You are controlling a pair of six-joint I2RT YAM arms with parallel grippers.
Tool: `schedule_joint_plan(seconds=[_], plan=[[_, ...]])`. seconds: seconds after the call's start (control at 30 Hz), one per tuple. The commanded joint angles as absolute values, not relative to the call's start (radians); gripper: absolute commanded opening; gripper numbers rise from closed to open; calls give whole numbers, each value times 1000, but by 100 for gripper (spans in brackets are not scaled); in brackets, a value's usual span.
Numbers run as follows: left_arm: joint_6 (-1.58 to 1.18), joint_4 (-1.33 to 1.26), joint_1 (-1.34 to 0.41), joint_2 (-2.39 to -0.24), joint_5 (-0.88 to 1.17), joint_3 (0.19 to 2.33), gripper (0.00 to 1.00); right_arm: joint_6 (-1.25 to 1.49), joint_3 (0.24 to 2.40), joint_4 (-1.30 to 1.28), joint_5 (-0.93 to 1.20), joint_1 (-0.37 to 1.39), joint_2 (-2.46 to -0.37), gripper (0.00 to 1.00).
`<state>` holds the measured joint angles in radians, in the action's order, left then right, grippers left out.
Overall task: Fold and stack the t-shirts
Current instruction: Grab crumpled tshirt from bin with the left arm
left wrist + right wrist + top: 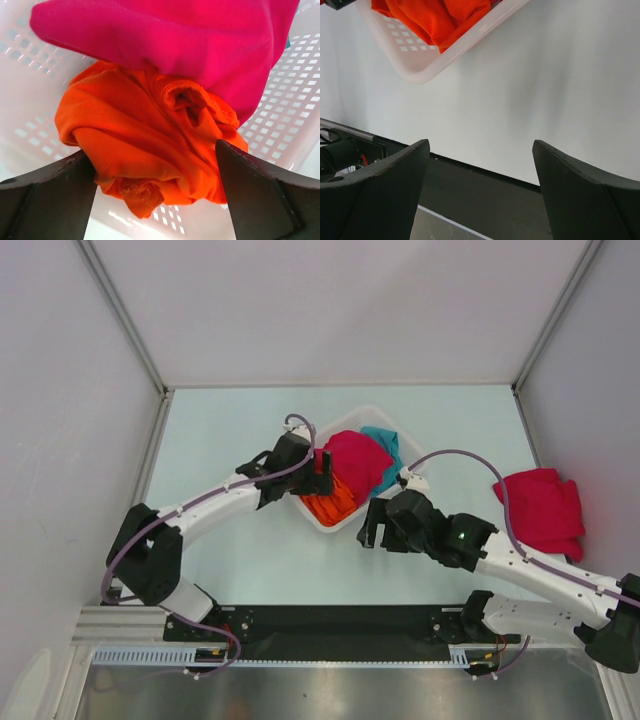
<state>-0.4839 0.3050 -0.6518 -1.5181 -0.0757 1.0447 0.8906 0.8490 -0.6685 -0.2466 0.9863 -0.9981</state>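
t-shirts: magenta-red shirt [540, 512] is lying folded on the worktop [230, 430]; orange shirt [145, 145], magenta shirt [357, 462], teal shirt [388, 445] are waiting in basket [325, 524]. left end effector [155, 170], right end effector [480, 155] are gaping, empty.

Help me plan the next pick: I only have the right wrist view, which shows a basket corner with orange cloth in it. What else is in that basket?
Observer: A magenta t-shirt lies beside the orange t-shirt, and a teal t-shirt sits at the far side of the basket.
Operator: Where is the left gripper?
Observer: The left gripper is at the basket, jaws open on either side of the orange bundle, not closed on it.
Operator: Is anything out on the table?
Observer: Yes, a second magenta t-shirt lies on the right side of the table, apart from the basket.
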Motion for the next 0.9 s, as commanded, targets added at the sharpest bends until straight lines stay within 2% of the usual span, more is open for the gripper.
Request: schedule_joint_plan(seconds=[0.0,0.03,0.1,0.27,0.4,0.6,0.73,0.87], plan=[[-486,264,-634,-1562,-9,1060,93,900,857,-673,-261,985,-1008,90],[-488,244,-624,-1578,20,1055,71,899,859,-672,-256,985,-1014,90],[-508,238,-609,-1589,80,1048,1,894,867,-670,-255,985,-1032,90],[-486,293,-597,-1555,60,1123,0,881,877,-666,-250,979,-1065,90],[-433,429,-594,-1534,26,1383,0,871,871,-652,-249,974,-1078,90],[-436,540,-594,-1438,175,1635,0,882,802,-601,-232,965,-1101,91],[-452,610,-609,-1292,169,1670,0,888,752,-540,-203,959,-1126,90],[-466,704,-611,-1158,39,1646,0,879,742,-503,-184,954,-1173,90]])
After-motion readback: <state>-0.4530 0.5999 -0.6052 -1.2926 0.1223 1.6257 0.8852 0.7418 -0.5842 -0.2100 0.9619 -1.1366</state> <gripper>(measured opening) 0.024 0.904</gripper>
